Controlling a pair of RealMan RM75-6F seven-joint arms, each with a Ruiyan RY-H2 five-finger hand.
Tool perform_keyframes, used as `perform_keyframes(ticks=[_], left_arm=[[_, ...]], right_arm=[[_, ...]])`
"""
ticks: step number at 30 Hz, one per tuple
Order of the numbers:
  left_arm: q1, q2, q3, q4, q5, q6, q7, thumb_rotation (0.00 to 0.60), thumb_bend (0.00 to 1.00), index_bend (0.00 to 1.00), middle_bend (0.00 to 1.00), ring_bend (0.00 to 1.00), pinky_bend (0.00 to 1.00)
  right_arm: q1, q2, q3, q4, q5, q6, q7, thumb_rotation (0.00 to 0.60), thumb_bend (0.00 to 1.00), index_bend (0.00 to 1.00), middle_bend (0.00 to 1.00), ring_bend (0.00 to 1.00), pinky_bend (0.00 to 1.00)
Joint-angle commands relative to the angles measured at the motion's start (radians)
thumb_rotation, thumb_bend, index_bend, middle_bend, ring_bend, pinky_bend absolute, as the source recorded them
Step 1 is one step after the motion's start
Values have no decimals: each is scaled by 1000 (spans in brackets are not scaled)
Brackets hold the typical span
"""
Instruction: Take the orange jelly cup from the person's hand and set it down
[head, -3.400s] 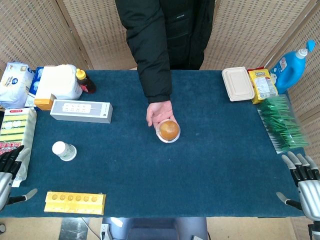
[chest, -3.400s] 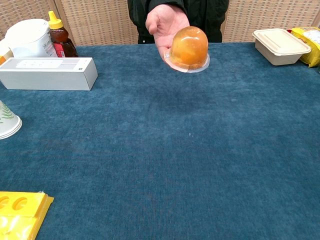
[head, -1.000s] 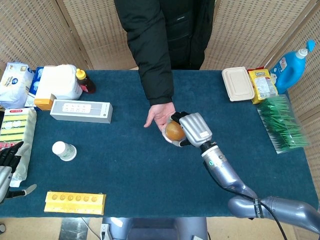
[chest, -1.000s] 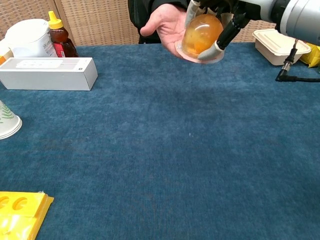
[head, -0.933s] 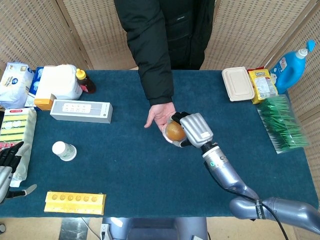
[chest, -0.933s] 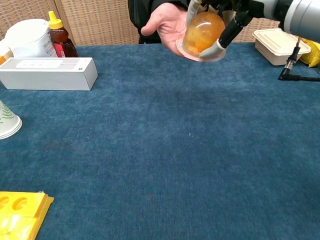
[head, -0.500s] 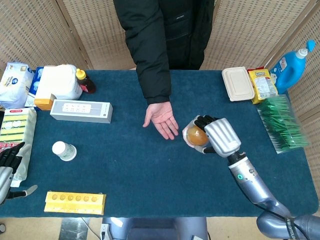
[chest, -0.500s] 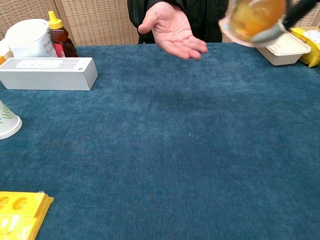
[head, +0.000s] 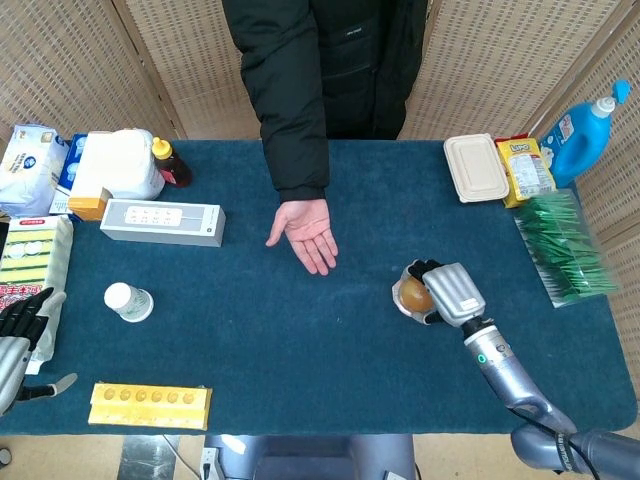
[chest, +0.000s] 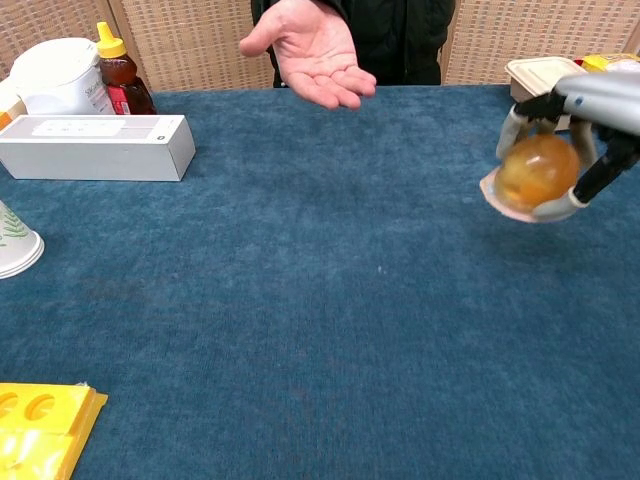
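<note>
**Jelly cup carried low over the table, not yet released**

In the head view, the orange jelly cup (head: 414, 294) is seen wrapped by the right hand (head: 443, 294), whose fingers are curled around its dome from the side, so that the cup is gripped rather than balanced. It is held over bare blue table (head: 250, 350) on the right, well apart from the person's hand (head: 308, 232), which lies palm up and empty near the middle; the handover is therefore judged complete. The left hand (head: 22, 335) is shown at the left table edge beside a packet of sponges (head: 33, 262), its fingers spread and nothing held.

In the chest view, the jelly cup (chest: 535, 172) is tilted, its flat rim turned toward the camera and downward, with fingers (chest: 514, 125) hooked over the top and one beneath the rim. It appears to hang some way above the cloth; contact has not been made. The person's hand (chest: 312, 42) is seen open at the far edge. Levelling of the rim is judged necessary before release, lest the cup roll.
</note>
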Motion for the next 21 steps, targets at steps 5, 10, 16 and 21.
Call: perform_keyframes(ticks=[5,10,16,21], left_arm=[[-9,-4,-5,-3,-19,-18,13,600,84,0,0,0,39],[-14,-7,-8,-8,-32,-26,26,600,84,0,0,0,38],[-16,-7,-11,-12,-39,-28,30,600,84,0,0,0,39],[-12,-2,-5,-11,-24,-20,20,600,84,0,0,0,39]], right_arm=[[53,-152,16,233,73,-144,73,600,359,443,424,362,546],[67,-162,11,283,62,-198,138,600,315,204,243,206,454],[41,-88,-7,203,-2,-146,178,600,310,88,136,116,364],[-65,65,-61,18,-111,45,181,600,310,87,134,114,343]])
